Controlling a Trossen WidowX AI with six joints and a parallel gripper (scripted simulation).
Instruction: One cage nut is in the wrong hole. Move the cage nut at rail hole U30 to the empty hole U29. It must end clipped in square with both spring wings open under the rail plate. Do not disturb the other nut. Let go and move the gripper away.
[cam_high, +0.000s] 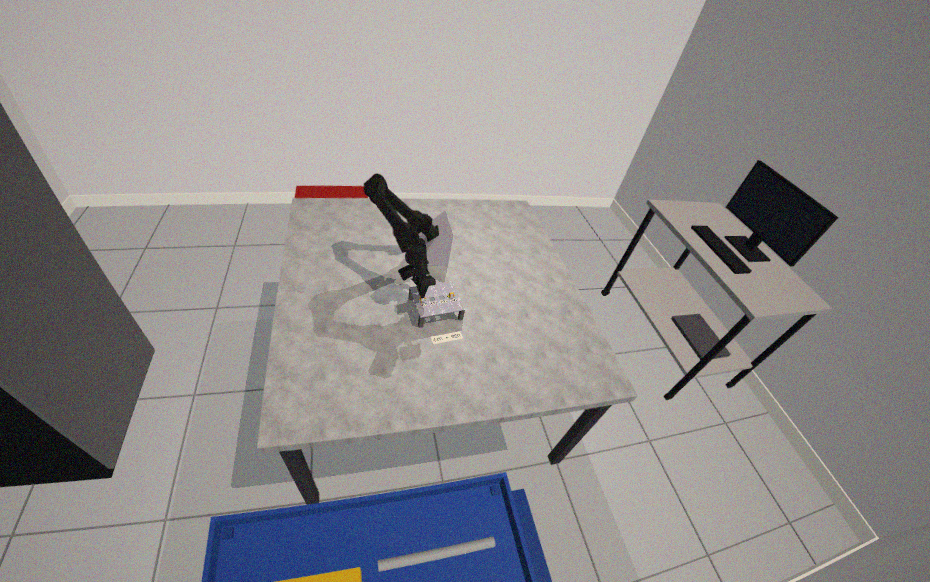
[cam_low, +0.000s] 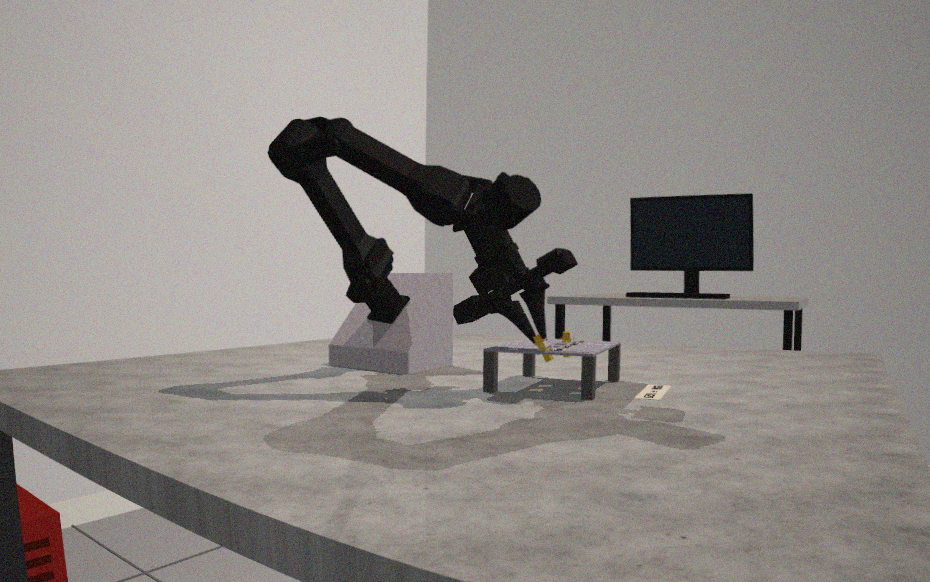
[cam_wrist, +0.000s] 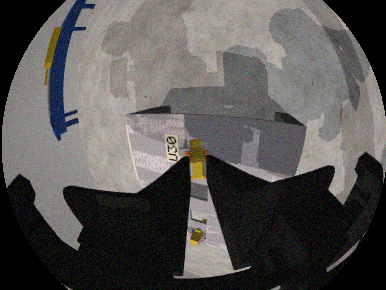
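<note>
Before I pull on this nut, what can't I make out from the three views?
- Wings of the gripped cage nut: too small in the exterior view; wrist sees it from above.
- U29's label: not readable in the wrist view; the gripper fingers cover much of the rail plate.
- Other nut's seating: too small in all views.
</note>
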